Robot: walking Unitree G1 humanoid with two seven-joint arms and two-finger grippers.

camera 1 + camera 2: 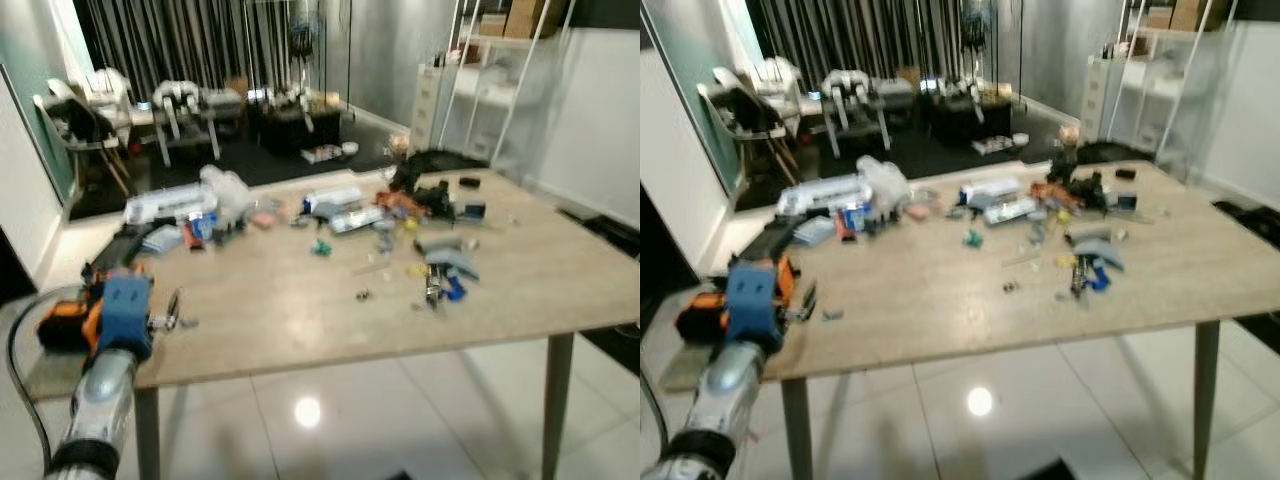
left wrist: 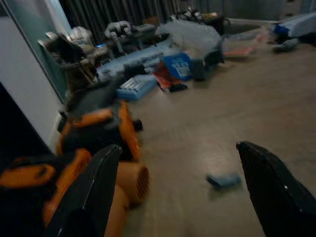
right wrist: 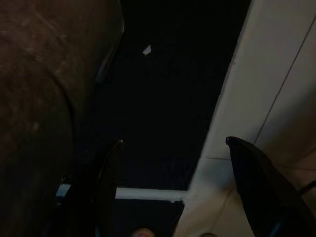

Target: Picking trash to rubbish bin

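at the lower left of the frame the left gripper (image 2: 175, 190) hovers with fingers apart over the table (image 1: 300, 310) edge, so it should probably ease forward and straddle the small blue scrap (image 2: 223, 180) just ahead before pinching, clear of the orange tool (image 2: 98, 138) beside it.

Bare table (image 1: 300, 320) before clutter (image 1: 400, 215)

Clutter (image 1: 400, 215) on table (image 1: 560, 270), chairs (image 1: 90, 120) behind
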